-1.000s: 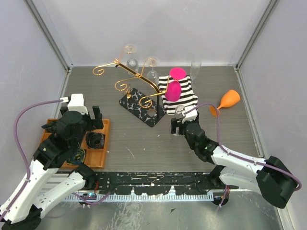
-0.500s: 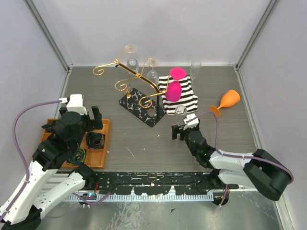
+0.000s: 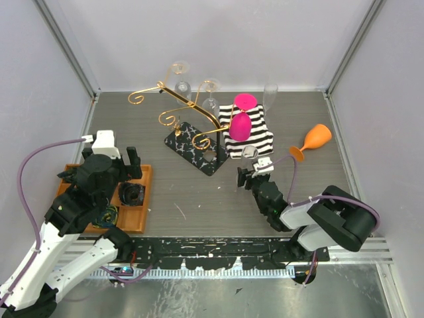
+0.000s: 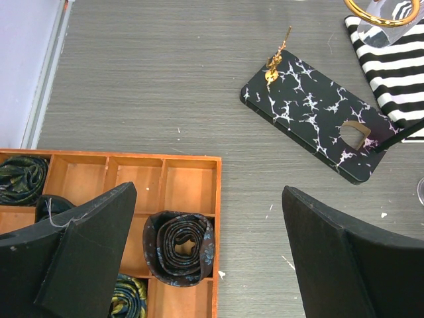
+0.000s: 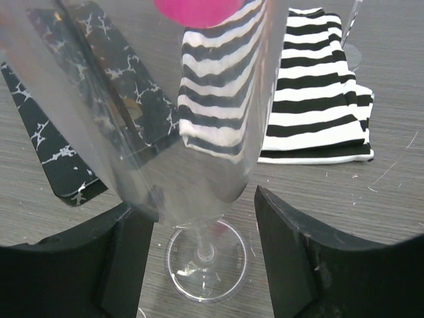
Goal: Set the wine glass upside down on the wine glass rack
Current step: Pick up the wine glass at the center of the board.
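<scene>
The main risk I see is tipping. The glass stands upright on a small foot and the bowl above it is much wider. If one finger arrives before the other, it can push the glass over toward the cloth or toward the black base of the rack, which are both near. The second risk is slipping. The fingers are at the height where the bowl narrows into the stem, so on this smooth curved wall a squeeze may push the glass upward out of the grip, or let it turn. I think this matters most when the glass is turned upside down. A squeeze that is too hard could also break such thin glass. Because the glass is clear, I cannot judge its edges well.

The right claw is partly open and holds nothing that I can confirm. In its wrist view the glass is between the two fingers, with the foot on the table just below them. On the right side I see a strip of table between finger and bowl. On the left side the bowl overlaps the finger, so I cannot tell if they touch.

From above, the glass is at the near edge of the cloth, and the rack is to the left and farther back.

The left claw is wide open and empty, over the tray, well apart from the glass.
</scene>
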